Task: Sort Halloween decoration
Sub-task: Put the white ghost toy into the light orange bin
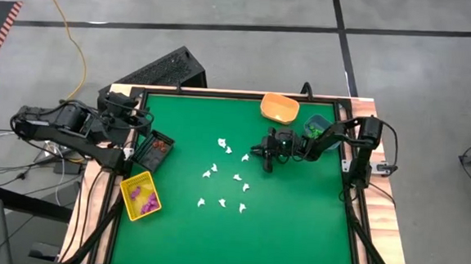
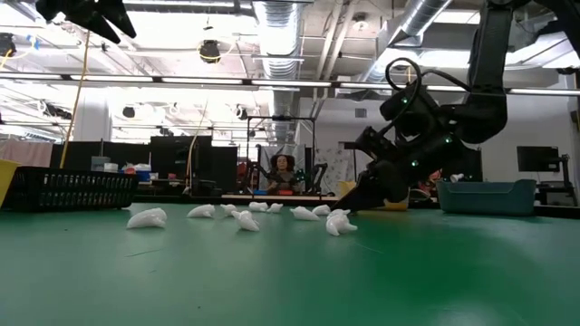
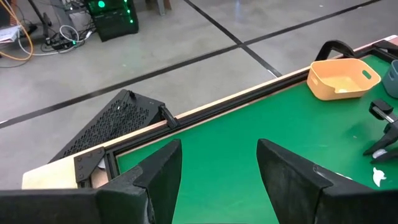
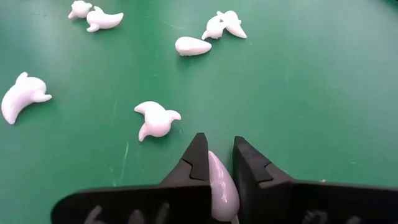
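Observation:
Several white ghost-shaped trinkets (image 1: 217,170) lie scattered on the green mat (image 1: 296,218); they also show in the low view as trinkets (image 2: 245,217) and in the right wrist view as trinkets (image 4: 157,118). My right gripper (image 1: 265,156) (image 2: 349,206) (image 4: 217,146) is at the right edge of that scatter, slanting down to the mat, shut on one white trinket. My left gripper (image 3: 217,177) is open and raised over the mat's far left corner, near the black bin (image 1: 154,150), touching nothing. My right gripper pinches one white trinket (image 4: 222,183) between its two fingertips. The fingers come slanting down from the table's right side. Their tips are at mat level in the low view; whether the trinket is lifted clear, I cannot tell.
The black bin holds reddish-brown trinkets (image 1: 163,145). A yellow bin (image 1: 127,192) at the left edge holds purple ones (image 1: 143,197). An orange bin (image 1: 279,108) sits at the far edge, and a blue bin (image 1: 318,125) with green trinkets is beside the right arm. The mat's nearest strip is bare.

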Robot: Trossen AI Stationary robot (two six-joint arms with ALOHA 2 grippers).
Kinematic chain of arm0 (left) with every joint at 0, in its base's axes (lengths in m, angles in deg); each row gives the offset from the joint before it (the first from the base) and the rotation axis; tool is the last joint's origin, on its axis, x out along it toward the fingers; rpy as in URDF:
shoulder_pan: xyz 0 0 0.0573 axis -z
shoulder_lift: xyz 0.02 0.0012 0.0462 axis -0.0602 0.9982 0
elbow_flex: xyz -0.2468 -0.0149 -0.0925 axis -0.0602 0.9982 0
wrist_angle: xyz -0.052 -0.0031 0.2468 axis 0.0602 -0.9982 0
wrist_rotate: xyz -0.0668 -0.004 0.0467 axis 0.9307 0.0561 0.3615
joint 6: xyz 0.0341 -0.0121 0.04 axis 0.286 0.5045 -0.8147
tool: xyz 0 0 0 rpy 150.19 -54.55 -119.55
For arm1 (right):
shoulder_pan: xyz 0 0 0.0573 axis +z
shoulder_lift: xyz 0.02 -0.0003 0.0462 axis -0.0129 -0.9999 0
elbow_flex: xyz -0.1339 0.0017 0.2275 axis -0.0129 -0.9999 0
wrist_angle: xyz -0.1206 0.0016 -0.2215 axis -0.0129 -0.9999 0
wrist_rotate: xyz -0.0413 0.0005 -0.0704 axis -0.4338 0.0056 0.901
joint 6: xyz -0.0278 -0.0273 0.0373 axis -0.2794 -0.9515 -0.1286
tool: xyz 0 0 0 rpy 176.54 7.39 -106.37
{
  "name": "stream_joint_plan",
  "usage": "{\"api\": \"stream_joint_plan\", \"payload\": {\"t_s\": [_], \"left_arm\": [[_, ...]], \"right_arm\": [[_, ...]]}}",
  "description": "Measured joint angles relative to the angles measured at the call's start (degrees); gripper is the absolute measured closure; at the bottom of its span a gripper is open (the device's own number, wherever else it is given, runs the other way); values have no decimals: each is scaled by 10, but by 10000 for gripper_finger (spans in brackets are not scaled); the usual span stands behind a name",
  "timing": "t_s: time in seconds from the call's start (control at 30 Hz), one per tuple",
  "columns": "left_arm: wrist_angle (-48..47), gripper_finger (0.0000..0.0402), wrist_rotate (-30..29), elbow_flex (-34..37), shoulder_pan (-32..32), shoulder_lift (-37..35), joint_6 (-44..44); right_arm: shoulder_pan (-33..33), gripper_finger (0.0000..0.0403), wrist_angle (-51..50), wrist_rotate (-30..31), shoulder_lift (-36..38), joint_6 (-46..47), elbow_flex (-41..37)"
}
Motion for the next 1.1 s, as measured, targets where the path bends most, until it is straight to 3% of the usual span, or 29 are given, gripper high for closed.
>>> {"api": "stream_joint_plan", "payload": {"t_s": [0.3, 0.73, 1.1], "left_arm": [[0, 202, 0, 0, 0, 0, 1], [0, 202, -1, 0, 0, 0, 2], [0, 202, -16, 0, 0, 0, 7]], "right_arm": [[0, 365, 5, 2, 39, 38, -1], [-30, 366, -56, 19, 190, 41, -2], [-125, 366, -125, 81, 330, 61, -1]]}}
